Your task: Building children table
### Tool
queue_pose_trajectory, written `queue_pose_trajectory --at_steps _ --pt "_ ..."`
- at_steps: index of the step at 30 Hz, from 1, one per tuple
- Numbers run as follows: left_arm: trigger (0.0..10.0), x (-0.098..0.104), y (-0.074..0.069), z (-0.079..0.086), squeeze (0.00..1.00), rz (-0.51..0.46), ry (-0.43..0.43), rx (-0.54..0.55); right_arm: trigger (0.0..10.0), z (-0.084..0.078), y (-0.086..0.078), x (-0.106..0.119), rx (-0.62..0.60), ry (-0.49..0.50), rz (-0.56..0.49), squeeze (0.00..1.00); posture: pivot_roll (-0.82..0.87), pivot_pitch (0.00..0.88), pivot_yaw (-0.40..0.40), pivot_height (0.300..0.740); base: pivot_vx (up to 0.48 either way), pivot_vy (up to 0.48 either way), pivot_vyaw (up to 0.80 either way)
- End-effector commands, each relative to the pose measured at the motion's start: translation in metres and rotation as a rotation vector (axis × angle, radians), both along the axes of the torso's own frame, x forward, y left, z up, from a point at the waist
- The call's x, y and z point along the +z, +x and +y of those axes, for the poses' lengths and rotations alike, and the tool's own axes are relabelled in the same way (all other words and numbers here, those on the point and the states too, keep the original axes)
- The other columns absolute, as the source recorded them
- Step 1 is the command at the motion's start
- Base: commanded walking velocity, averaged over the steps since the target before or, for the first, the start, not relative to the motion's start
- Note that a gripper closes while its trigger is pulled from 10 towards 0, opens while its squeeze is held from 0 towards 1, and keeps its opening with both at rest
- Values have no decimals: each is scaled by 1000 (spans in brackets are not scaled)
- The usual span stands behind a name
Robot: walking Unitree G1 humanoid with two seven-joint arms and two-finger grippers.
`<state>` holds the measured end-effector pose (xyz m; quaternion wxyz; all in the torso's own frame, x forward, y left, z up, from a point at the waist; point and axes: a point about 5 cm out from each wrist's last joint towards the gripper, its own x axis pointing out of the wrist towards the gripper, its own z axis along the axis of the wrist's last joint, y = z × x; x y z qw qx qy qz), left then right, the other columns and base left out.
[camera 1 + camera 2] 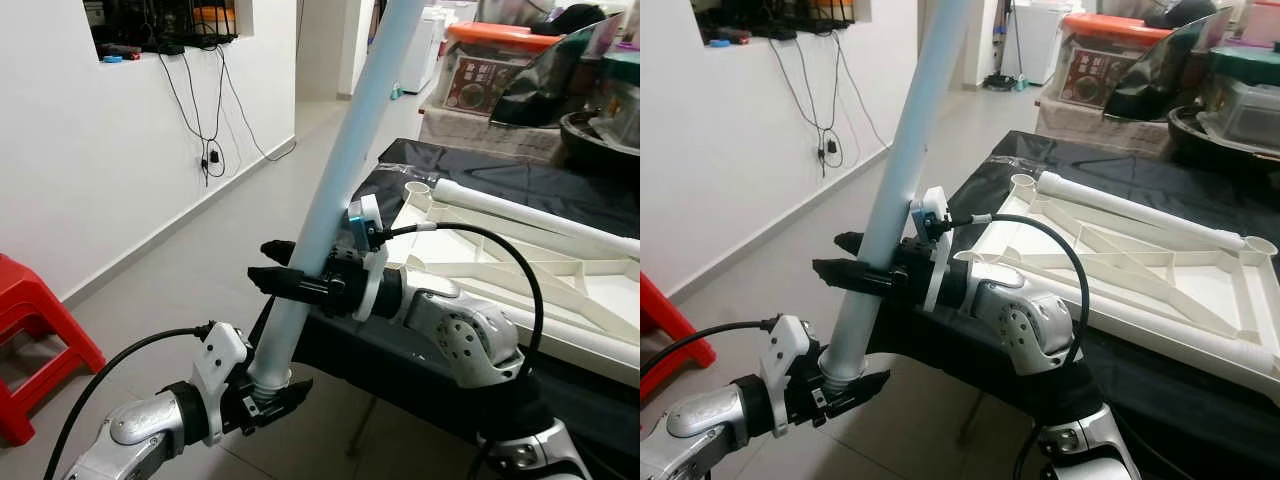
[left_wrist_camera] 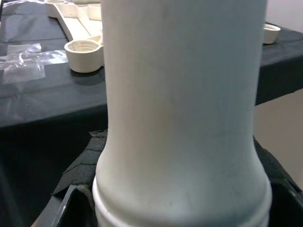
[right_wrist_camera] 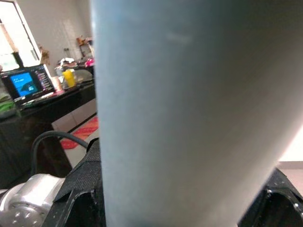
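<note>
The long pale-blue plastic table leg (image 1: 345, 165) leans tilted, near-left of the black-covered desk (image 1: 1080, 160), left end effector (image 1: 262, 390) clamped at its ridged base, right end effector (image 1: 290, 275) clamped midway, likely steadying it toward the upturned cream tabletop's (image 1: 1200, 290) sockets.

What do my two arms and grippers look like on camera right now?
Both arms are silver metal with rounded joints. The left gripper and right gripper each have two long black fingers behind a white wrist bracket. A black cable loops from each wrist; the right carries a small blue module.
</note>
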<state>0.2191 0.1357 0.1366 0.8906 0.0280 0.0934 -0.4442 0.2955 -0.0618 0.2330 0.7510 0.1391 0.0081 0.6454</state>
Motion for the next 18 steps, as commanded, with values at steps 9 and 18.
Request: queue_pose_trajectory --at_steps 9,18 --pt "10000 -5 -7 0 0 19 35 -50 0 1 -8 4 73 4 22 0 80 34 -44 740 0 0 0" --pt "10000 -7 -2 7 0 37 56 -11 0 0 -8 9 77 25 34 0 75 32 -49 740 0 0 0"
